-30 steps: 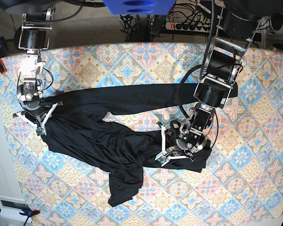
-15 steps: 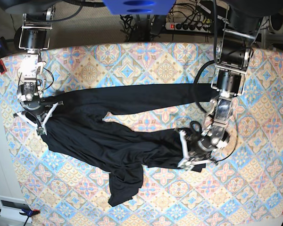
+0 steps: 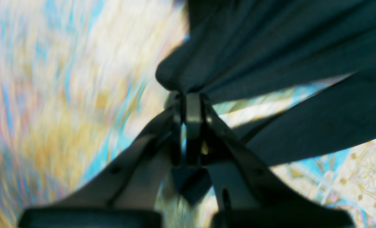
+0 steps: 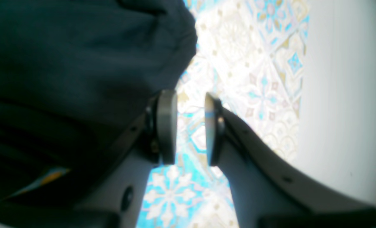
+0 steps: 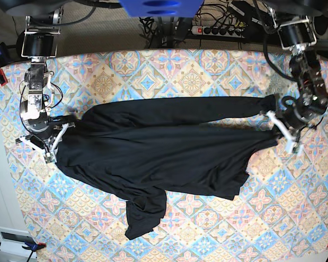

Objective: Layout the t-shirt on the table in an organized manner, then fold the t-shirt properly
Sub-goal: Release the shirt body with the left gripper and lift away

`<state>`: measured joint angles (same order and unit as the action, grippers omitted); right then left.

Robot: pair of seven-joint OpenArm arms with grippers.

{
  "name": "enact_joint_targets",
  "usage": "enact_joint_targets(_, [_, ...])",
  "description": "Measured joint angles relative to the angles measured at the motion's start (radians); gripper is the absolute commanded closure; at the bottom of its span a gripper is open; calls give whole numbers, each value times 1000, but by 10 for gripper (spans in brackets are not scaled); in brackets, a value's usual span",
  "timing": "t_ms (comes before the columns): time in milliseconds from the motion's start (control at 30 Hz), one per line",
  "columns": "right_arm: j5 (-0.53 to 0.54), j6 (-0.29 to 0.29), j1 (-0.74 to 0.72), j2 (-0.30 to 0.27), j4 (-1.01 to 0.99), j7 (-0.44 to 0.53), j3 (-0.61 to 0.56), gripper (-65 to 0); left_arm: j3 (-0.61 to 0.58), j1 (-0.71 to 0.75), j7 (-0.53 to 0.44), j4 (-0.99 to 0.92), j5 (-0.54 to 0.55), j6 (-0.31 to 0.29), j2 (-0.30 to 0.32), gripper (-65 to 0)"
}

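Across the desk [image 5: 191, 76], with its pastel cloth of blue, pink and cream tiles, you see the t-shirt [image 5: 153, 153] stretched almost from one side to the other. Its black body lies wide through the middle in the base view, one long sleeve runs along the upper edge toward that view's right, and a crumpled fold of fabric hangs down toward the near edge, left of centre. The cloth is not flat yet: wrinkles fan out from both ends.

Your left gripper [image 5: 280, 126] sits at the far right of the base view, at the very end of the garment. Its wrist camera shows the jaws pressed together on a pinch of black fabric [image 3: 270, 47], which spreads away from the tips in taut pleats above the blurred tile pattern.

Your right gripper [image 5: 48, 143] is at the opposite end, on the base view's left, just at the shirt's edge. From its own camera you can see the two round pads [image 4: 167, 126] standing apart with bare patterned cloth between them; the black fabric [image 4: 80, 63] bulges right beside the left-hand pad and over it, but nothing lies in the gap.
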<state>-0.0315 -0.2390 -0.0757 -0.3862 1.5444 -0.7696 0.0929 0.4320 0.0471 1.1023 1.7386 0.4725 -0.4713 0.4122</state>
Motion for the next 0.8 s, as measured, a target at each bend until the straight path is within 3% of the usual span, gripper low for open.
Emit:
enact_joint_targets(200, [1, -4, 3, 3, -1, -1, -80, -143, 42, 80, 8, -36, 26, -3, -8, -30])
enact_joint_targets(333, [2, -2, 4, 4, -1, 0, -104, -145, 43, 72, 4, -119, 31, 0, -4, -162])
enact_joint_targets(433, [1, -1, 3, 4, 0, 2, -103, -145, 45, 74, 50, -129, 66, 0, 44, -268])
enact_joint_targets(500, [2, -2, 4, 1, 0, 0, -101, -145, 68, 18, 48, -135, 132, 7, 53, -303])
enact_joint_targets(600, [2, -3, 2, 1, -1, 1, -99, -145, 100, -106, 29, -172, 200, -3, 42, -294])
enact_joint_targets(700, [2, -1, 2, -1, 7, 0, -95, -145, 43, -275, 27, -328, 135, 7, 40, -283])
enact_joint_targets(800, [1, -1, 5, 2, 25, -3, -98, -145, 4, -438, -19, -524, 55, -2, -27, -277])
